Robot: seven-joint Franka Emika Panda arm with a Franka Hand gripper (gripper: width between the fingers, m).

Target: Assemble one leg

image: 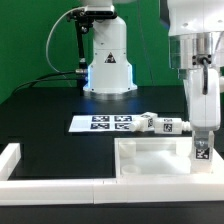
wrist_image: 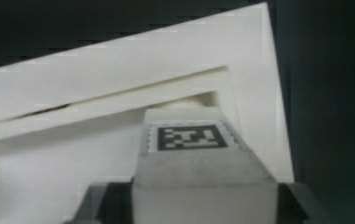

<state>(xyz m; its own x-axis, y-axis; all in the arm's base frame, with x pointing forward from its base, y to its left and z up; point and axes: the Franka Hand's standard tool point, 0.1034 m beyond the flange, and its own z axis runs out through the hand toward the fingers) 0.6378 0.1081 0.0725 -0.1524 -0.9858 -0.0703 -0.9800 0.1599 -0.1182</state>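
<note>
Exterior view: gripper (image: pixel 201 150) points straight down at the scene's 4 o'clock, clenched on the leg (image: pixel 201 152), which stands upright with its tag facing the camera, in the near right corner of the tray-like white part (image: pixel 150 160). Marker board (image: pixel 103 123) lies flat on the black table (image: pixel 50 125) around 10 o'clock from the leg, with two more tagged white blocks (image: pixel 158 124) just beside its end; the arm's base (image: pixel 108 60) stands at the scene's 12 o'clock. Wrist view: leg (wrist_image: pixel 190 160) sits between both fingers (wrist_image: pixel 106 203), tag visible, close to the tray part's inner corner (wrist_image: pixel 192 80); can't tell if it touches.
</note>
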